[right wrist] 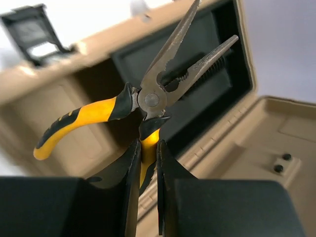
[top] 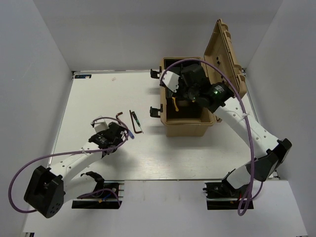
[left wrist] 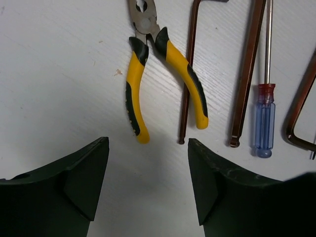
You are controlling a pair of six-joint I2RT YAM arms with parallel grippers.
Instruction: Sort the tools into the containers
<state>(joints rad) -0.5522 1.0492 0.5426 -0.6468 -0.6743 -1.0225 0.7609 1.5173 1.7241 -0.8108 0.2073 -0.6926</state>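
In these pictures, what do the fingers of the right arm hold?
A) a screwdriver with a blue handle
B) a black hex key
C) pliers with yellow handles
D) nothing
C: the right wrist view shows the right fingers shut on one yellow handle of the pliers, at the open tan case.

The pliers have matt yellow-black grips on grey metal; the hex keys are dark metal; the screwdriver has a glossy clear-plastic handle; the desk is matt.
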